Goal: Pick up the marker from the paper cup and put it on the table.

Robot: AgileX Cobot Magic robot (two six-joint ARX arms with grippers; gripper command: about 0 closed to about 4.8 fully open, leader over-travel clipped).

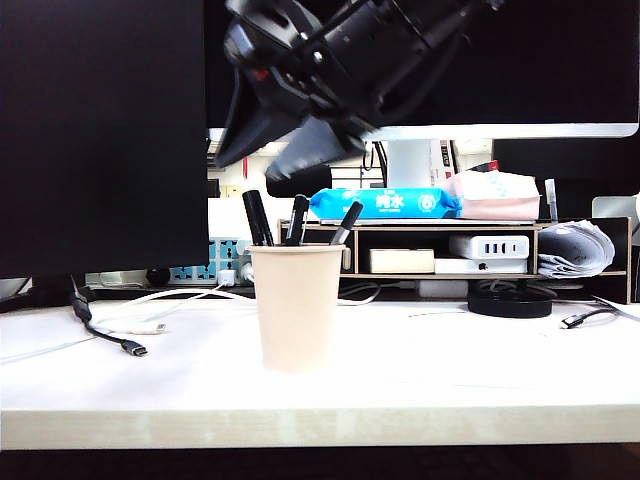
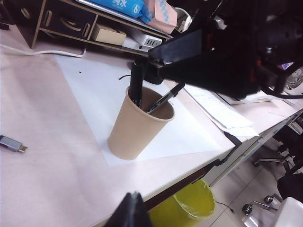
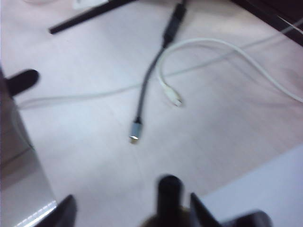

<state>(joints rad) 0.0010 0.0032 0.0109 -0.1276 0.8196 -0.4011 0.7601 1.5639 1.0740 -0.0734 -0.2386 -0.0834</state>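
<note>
The plain beige paper cup (image 1: 297, 310) stands upright near the middle of the white table (image 1: 450, 370). The thick black marker (image 1: 257, 217) leans at the left of the cup, beside two slimmer black pens (image 1: 347, 222). My right gripper (image 1: 255, 170) hangs just above the pen tops, open and holding nothing. In the right wrist view the fingers (image 3: 64, 213) are wide apart, with a thick black cap end (image 3: 169, 189) rising between them, nearer one finger. The left wrist view shows the cup (image 2: 137, 127), the marker (image 2: 137, 82) and the right gripper (image 2: 158, 64) over them. My left gripper (image 2: 131, 210) is shut and empty, well away from the cup.
Loose USB cables (image 1: 135, 348) lie left of the cup. A wooden shelf (image 1: 440, 250) with a blue wipes pack (image 1: 385, 203) stands behind, and a dark monitor (image 1: 100, 130) at the back left. A white paper sheet (image 2: 94, 80) lies under the cup. A yellow bin (image 2: 194, 203) stands below the table edge.
</note>
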